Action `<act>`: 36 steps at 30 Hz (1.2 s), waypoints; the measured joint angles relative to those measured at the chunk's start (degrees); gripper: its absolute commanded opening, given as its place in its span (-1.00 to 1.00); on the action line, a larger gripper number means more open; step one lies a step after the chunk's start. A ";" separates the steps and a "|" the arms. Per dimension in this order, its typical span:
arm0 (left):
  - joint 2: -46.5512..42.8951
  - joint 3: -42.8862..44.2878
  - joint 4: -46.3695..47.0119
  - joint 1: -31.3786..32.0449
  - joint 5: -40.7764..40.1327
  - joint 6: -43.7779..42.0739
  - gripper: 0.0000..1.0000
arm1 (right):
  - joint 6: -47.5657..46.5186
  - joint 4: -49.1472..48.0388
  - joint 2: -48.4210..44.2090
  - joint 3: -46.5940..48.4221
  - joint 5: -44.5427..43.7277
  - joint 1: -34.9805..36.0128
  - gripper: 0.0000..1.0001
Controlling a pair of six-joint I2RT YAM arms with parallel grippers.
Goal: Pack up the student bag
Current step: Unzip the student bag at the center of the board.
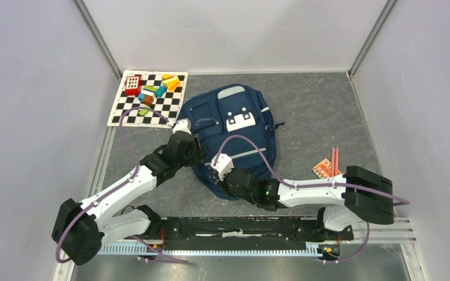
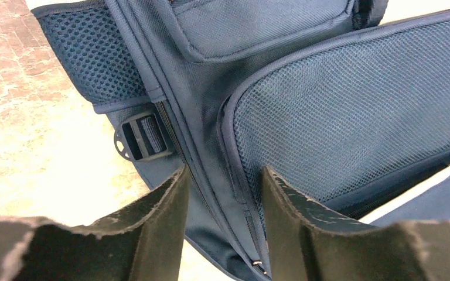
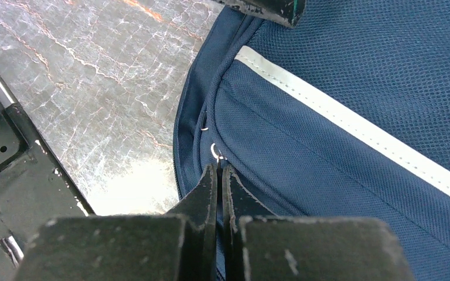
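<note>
The student bag (image 1: pixel 234 132) is a navy backpack that lies flat mid-table, its white buckle patch up. My left gripper (image 1: pixel 194 149) is at the bag's left side. In the left wrist view its fingers (image 2: pixel 170 216) are still apart, closing around the bag's side seam (image 2: pixel 211 175), beside a mesh pocket (image 2: pixel 351 111) and a strap buckle (image 2: pixel 143 136). My right gripper (image 1: pixel 218 170) is at the bag's near edge. In the right wrist view it (image 3: pixel 220 168) is shut on the zipper pull, whose metal ring (image 3: pixel 215 151) shows just past the tips.
A checkered mat (image 1: pixel 130 111) with several coloured blocks and a red toy (image 1: pixel 132 85) lies at the back left. An orange card and pencils (image 1: pixel 328 165) lie at the right. A black rail (image 1: pixel 240 228) runs along the near edge.
</note>
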State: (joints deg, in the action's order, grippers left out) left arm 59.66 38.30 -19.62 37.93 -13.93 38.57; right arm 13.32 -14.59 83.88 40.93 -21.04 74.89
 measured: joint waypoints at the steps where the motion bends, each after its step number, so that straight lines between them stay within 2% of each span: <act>1: 0.72 0.00 0.15 -0.83 0.87 -0.31 -0.22 | 0.28 -0.13 -0.15 -0.15 0.00 0.00 -1.00; 4: 2.56 0.00 2.19 -1.62 3.85 -1.25 -0.71 | 1.18 -0.72 -0.46 -0.66 -0.02 0.00 -1.00; 6: 3.45 0.07 3.32 -1.62 5.27 -2.01 -0.95 | 1.90 -1.44 -0.46 -1.01 -0.02 0.00 -1.00; 15: 4.85 0.90 2.82 -2.14 6.58 -2.43 -0.96 | 4.87 -5.73 2.05 -1.38 -0.70 0.00 -1.00; 25: 1.99 -2.43 5.18 -3.04 4.61 -2.21 -0.96 | 2.91 -5.42 10.80 6.75 -1.57 0.52 -1.00; 26: 1.64 -2.71 5.38 -3.10 4.44 -2.21 -0.84 | 2.64 -4.94 11.21 7.41 -1.73 0.66 -0.97; 27: 1.31 -2.93 5.51 -3.10 4.31 -2.21 -0.62 | 2.25 -4.42 11.43 7.89 -1.84 0.74 -0.86; 28: 1.01 -3.06 5.60 -3.10 4.15 -2.21 -0.24 | 1.92 -3.87 11.47 8.24 -1.95 0.76 -0.73; 29: 0.50 -3.13 5.57 -3.10 4.00 -2.25 0.09 | 1.66 -3.32 11.43 8.50 -1.97 0.76 -0.55; 30: 0.04 -3.13 5.42 -3.10 4.02 -2.62 0.37 | 1.57 -3.10 11.30 8.59 -2.05 0.76 -0.24; 31: -0.74 -3.13 4.87 -3.04 4.42 -2.75 0.55 | 1.31 -2.89 11.02 8.63 -1.92 0.76 0.01; 33: -2.34 -3.06 3.89 -2.56 5.20 -3.72 0.77 | 1.29 -1.88 9.66 8.59 -0.70 0.76 0.38; 36: -3.63 -0.92 0.63 -2.19 5.33 -5.86 0.92 | 0.37 -0.48 4.92 6.88 1.20 1.14 0.63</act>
State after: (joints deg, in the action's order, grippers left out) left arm 56.03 37.39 -18.98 35.75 -8.60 32.71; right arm 13.69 -15.07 88.79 47.81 -19.84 76.03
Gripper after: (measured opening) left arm 0.898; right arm 0.707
